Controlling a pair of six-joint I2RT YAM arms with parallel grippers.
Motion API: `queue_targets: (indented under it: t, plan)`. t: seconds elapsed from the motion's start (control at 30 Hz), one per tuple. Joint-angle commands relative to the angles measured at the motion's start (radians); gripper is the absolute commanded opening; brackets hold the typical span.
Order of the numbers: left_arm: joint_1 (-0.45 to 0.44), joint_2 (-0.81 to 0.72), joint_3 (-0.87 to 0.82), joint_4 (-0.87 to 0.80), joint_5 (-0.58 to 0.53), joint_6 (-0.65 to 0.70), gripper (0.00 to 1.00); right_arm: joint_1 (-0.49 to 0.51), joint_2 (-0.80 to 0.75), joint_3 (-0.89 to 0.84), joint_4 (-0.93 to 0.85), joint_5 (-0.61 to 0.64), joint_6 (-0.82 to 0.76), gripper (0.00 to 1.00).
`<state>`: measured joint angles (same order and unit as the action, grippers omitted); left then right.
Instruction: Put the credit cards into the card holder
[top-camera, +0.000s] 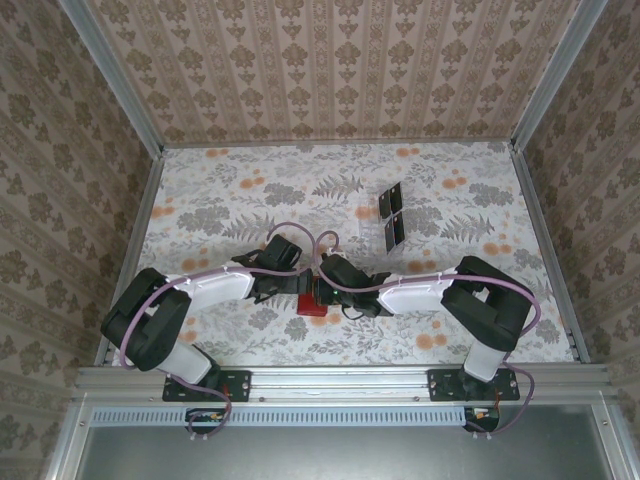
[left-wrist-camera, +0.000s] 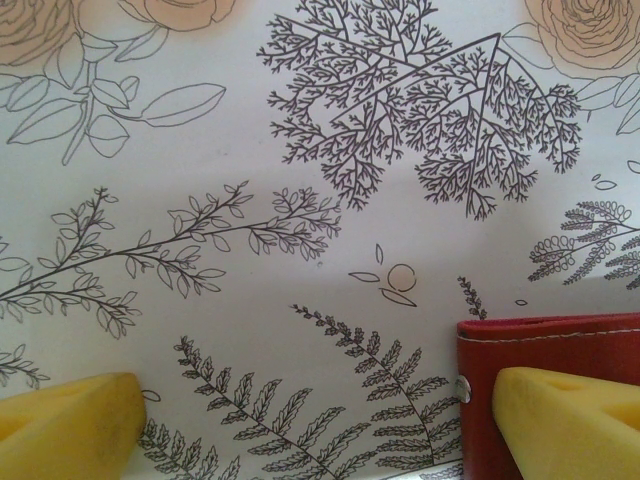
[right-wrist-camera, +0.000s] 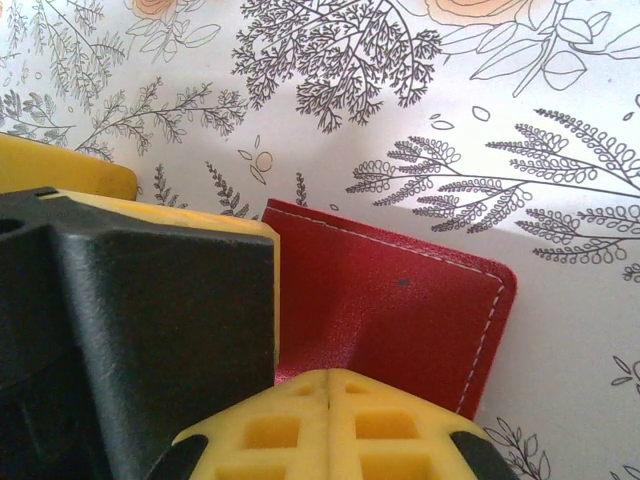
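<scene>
The card holder (top-camera: 312, 301) is a red stitched wallet lying on the flowered table between both arms. My right gripper (right-wrist-camera: 330, 400) is shut at the card holder's (right-wrist-camera: 400, 300) near edge, and the red leather creases up into its fingertips. My left gripper (left-wrist-camera: 320, 440) is open. Its right finger (left-wrist-camera: 570, 410) hangs over the card holder's (left-wrist-camera: 545, 345) snap edge and its left finger (left-wrist-camera: 70, 420) is over bare table. The credit cards (top-camera: 391, 202) are dark rectangles standing further back to the right.
A clear plastic rack (top-camera: 377, 226) holds the dark cards at the back right of the table (top-camera: 220, 200). Patterned walls close in the table on three sides. The left gripper's black and yellow finger (right-wrist-camera: 150, 320) crowds the wallet's left side in the right wrist view.
</scene>
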<state>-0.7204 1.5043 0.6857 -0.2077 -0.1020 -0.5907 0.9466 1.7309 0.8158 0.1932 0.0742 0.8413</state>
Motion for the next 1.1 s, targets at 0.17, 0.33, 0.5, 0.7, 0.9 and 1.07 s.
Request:
queue_targets:
  t: [0.17,0.33,0.5,0.7,0.9,1.07]
  plan:
    - [-0.011,0.062,-0.026,0.029,0.091,-0.021,1.0,0.018,0.042,-0.057,0.009,0.001,0.026,0.0]
    - [-0.011,0.061,-0.027,0.028,0.089,-0.021,1.0,0.037,0.048,-0.09,0.016,0.016,0.036,0.0]
    - [-0.01,0.058,-0.029,0.024,0.086,-0.021,1.0,0.072,0.057,-0.108,0.001,0.053,0.032,0.0]
    - [-0.01,0.058,-0.026,0.022,0.081,-0.023,1.0,0.125,0.081,-0.118,-0.037,0.136,0.018,0.0]
    - [-0.011,0.058,-0.024,0.015,0.076,-0.022,1.0,0.169,0.146,-0.135,-0.052,0.204,0.016,0.0]
    - [-0.013,0.056,-0.027,0.013,0.067,-0.022,1.0,0.209,0.209,-0.14,-0.084,0.236,0.015,0.0]
